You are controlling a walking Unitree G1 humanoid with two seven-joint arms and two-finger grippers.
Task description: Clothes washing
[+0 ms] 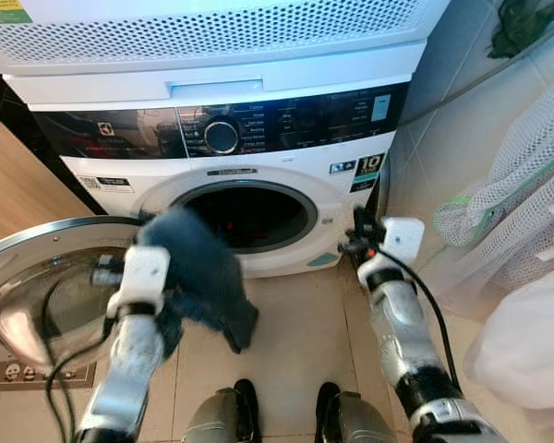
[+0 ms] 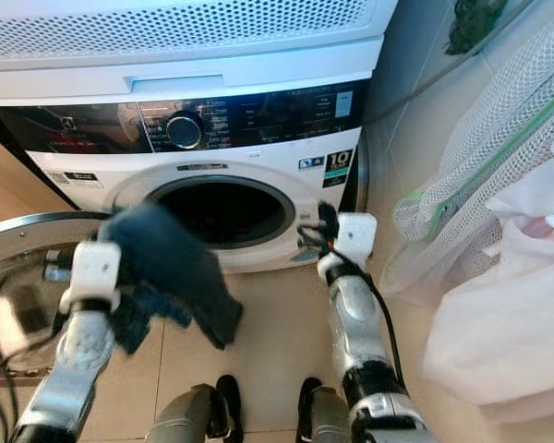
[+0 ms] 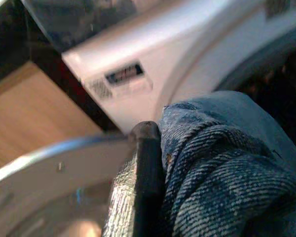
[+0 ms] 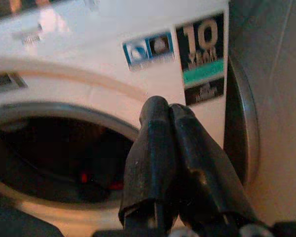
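A white front-loading washing machine (image 1: 258,157) stands before me with its round drum opening (image 1: 254,217) dark and its door (image 1: 37,286) swung open to the left. My left gripper (image 1: 152,226) is shut on a dark blue denim garment (image 1: 203,277), which hangs in front of the left edge of the opening. In the left wrist view one black finger (image 3: 140,173) presses against the denim (image 3: 227,163). My right gripper (image 1: 358,226) is shut with nothing in it, just right of the opening near the machine's lower right corner (image 4: 163,143).
A white mesh laundry bag (image 1: 503,194) and pale fabric (image 1: 535,341) hang at the right against the tiled wall. A wooden panel (image 1: 9,185) is at the left. My feet (image 1: 286,411) stand on the beige tile floor. A perforated white appliance (image 1: 212,28) sits on top.
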